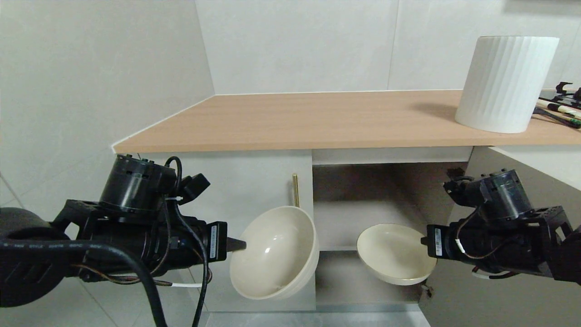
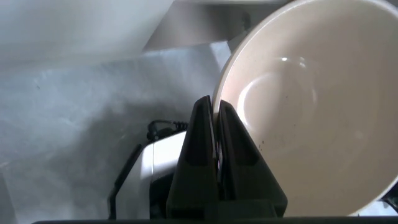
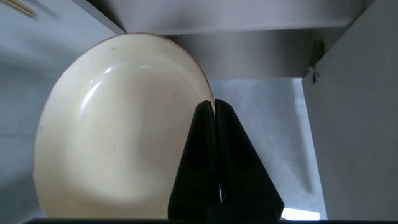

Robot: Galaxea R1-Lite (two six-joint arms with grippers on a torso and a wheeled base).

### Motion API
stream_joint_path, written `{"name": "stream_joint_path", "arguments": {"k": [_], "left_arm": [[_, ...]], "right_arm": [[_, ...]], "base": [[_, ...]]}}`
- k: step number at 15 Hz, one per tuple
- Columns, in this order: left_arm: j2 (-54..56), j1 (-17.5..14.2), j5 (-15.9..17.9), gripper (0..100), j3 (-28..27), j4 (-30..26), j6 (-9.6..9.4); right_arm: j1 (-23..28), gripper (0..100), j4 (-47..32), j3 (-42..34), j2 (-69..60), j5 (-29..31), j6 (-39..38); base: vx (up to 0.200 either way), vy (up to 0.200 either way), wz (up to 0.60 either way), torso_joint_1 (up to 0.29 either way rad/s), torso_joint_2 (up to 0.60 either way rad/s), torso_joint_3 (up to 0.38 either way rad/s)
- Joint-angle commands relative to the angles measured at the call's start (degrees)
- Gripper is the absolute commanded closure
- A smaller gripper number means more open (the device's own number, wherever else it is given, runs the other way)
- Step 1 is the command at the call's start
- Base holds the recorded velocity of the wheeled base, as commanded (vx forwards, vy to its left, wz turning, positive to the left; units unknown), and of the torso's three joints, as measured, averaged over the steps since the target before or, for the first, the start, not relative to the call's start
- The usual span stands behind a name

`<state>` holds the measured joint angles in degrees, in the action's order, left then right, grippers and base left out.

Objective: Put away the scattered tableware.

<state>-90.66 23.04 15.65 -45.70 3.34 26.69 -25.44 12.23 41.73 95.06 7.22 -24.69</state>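
My left gripper [image 1: 239, 245] is shut on the rim of a deep cream bowl [image 1: 272, 252], held tilted on its side in front of the closed cabinet door. The left wrist view shows the bowl [image 2: 311, 106] with its rim pinched between the black fingers [image 2: 200, 143]. My right gripper [image 1: 425, 241] is shut on the rim of a shallower cream bowl [image 1: 391, 254], held in front of the open cabinet compartment [image 1: 363, 218]. In the right wrist view that bowl [image 3: 112, 124] has a thin dark rim line, clamped by the fingers [image 3: 202, 149].
A wooden countertop [image 1: 317, 120] runs above the cabinet, with a tall white ribbed container [image 1: 506, 81] and some utensils [image 1: 560, 106] at its right end. The left cabinet door has a brass handle [image 1: 295, 190]. The right door [image 1: 522, 213] stands open beside my right arm.
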Motion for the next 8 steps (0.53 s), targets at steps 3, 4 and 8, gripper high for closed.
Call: {"name": "stream_joint_path", "arguments": {"k": [3, 4, 8], "left_arm": [[-0.1, 0.0, 0.0, 100, 0.0, 0.0, 0.03], [-0.1, 0.0, 0.0, 100, 0.0, 0.0, 0.03], [-1.0, 0.1, -0.1, 100, 0.0, 0.5, 0.03]], "right_arm": [[0.0, 100, 0.1, 0.1, 0.5, 0.0, 0.0], [0.0, 100, 0.3, 0.1, 0.9, 0.0, 0.1], [-1.8, 100, 1.7, -0.1, 7.2, 0.3, 0.2]], "base": [[0.000, 0.000, 0.00, -0.032, 0.14, 0.105], [0.000, 0.000, 0.00, 0.000, 0.00, 0.000], [0.000, 0.000, 0.00, 0.000, 0.00, 0.000]]}}
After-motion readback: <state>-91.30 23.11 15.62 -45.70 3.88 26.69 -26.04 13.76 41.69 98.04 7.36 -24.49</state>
